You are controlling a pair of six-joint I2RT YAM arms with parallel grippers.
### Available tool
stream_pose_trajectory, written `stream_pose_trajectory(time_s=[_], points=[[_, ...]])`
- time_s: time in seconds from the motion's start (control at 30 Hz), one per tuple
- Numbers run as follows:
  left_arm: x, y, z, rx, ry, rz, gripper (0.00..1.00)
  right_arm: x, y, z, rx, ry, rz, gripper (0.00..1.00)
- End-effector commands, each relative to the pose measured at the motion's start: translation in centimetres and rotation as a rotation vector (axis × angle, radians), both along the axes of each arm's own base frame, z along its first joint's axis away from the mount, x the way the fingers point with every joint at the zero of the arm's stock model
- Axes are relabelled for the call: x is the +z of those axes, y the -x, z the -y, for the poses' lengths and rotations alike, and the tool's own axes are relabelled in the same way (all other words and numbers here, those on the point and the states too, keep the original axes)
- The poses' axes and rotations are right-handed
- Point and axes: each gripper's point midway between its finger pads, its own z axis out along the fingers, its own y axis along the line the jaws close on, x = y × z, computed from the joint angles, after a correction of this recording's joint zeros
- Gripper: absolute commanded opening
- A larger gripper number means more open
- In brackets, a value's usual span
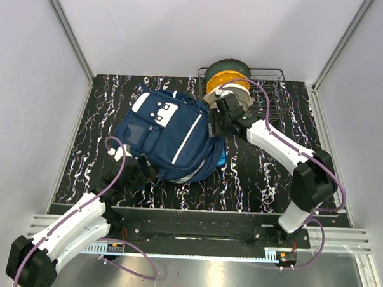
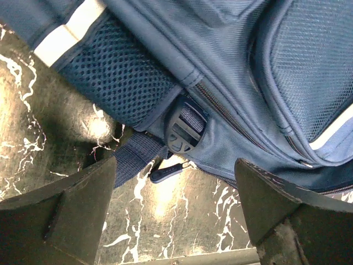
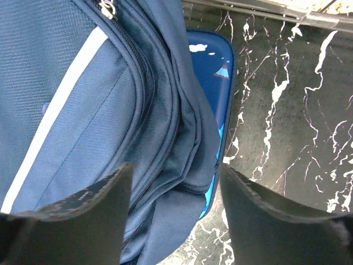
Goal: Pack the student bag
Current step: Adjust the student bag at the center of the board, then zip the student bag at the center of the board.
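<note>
Nearest the bases, left gripper (image 2: 176, 165) low at the near-left side of the bag (image 1: 169, 139), jaws spread wide and empty, aimed at a black buckle (image 2: 185, 130), a webbing strap (image 2: 135, 157) and a zip pull (image 2: 165, 174) dangling over the table (image 1: 253, 178). Just beyond these, a mesh side pocket (image 2: 118, 83). Lies flat mid-table, front face up, slumped and wrinkled, with a white stripe slanting across it. Looks soft and floppy throughout: likely to sag, fold and drag rather than lift as one piece, and probably fairly light, with any contents hidden. Seems slick on the woven panels, so best taken at a thick seam, the strap, or the doubled fabric along a zip edge, not on a flat face. Farther on, at the bag's far-right edge, right gripper (image 3: 176, 168) with jaws parted, poised over a fold of the rim and apparently not pinching it. Peeping from beneath that same edge, a bright-blue pencil case (image 3: 212, 61), only part of it showing; whether inside the mouth or merely under the fabric, hard to tell. Would probably call for lifting the rim clear before pushing the case deeper. Farthest back, a wire rack (image 1: 273, 90) holding plates and bowls, just behind the right gripper.
</note>
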Motion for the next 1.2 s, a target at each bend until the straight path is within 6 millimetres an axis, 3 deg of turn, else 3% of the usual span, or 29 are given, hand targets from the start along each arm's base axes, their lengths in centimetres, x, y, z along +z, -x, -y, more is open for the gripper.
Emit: stream_pose_trajectory(time_s=[0.0,0.17,0.3,0.37,0.47,0.53,0.57,0.67,0.7,0.77,0.8,0.9,1.03,1.07,1.13,1.17], points=[[1.4,-1.6,-0.3,0.127,0.097,0.082,0.91,5.5,-0.5,0.2,-0.059,-0.110,0.131,0.72],[1.1,-2.6,-1.0,0.186,0.086,0.115,0.91,7.5,2.2,0.4,-0.087,-0.242,0.120,0.74],[0.5,-3.6,-0.9,0.186,0.069,0.118,0.84,8.0,6.8,0.2,-0.083,-0.438,0.058,0.74],[0.3,-4.0,-0.8,0.184,0.069,0.114,0.75,8.3,9.2,-1.3,-0.020,-0.514,0.038,0.72],[-0.5,-4.2,-0.8,0.182,0.062,0.088,0.70,7.8,13.5,-3.3,0.030,-0.553,-0.001,0.70],[-0.8,-4.3,-0.8,0.179,0.071,0.088,0.64,6.2,14.7,-3.7,-0.025,-0.540,-0.025,0.69],[-0.9,-4.3,-0.8,0.180,0.074,0.087,0.63,6.0,16.2,-4.7,0.008,-0.546,-0.029,0.68],[-1.3,-4.4,-1.2,0.186,0.077,0.096,0.59,4.4,17.0,-5.7,-0.052,-0.546,-0.008,0.66],[-1.4,-4.5,-1.1,0.176,0.079,0.095,0.59,4.2,18.2,-6.7,-0.046,-0.548,-0.015,0.66],[-1.8,-4.5,-1.3,0.167,0.054,0.080,0.58,3.5,18.2,-8.1,-0.059,-0.531,0.024,0.66],[-1.9,-4.5,-1.3,0.163,0.047,0.077,0.59,3.3,19.7,-9.4,-0.030,-0.532,0.013,0.66],[-2.5,-4.4,-1.7,0.170,0.034,0.065,0.68,1.9,20.4,-11.3,-0.068,-0.515,0.023,0.70],[-2.6,-4.8,-1.9,0.159,0.032,0.092,0.64,-0.1,21.0,-13.0,-0.141,-0.550,-0.019,0.69],[-2.6,-5.0,-2.0,0.152,0.024,0.095,0.60,-1.1,20.9,-13.4,-0.155,-0.545,-0.032,0.69],[-2.2,-5.3,-1.9,0.137,0.026,0.111,0.55,-1.1,20.8,-14.6,-0.173,-0.576,-0.044,0.68],[-2.4,-5.4,-2.0,0.122,0.011,0.110,0.48,-1.3,20.7,-15.8,-0.170,-0.572,-0.051,0.68]])
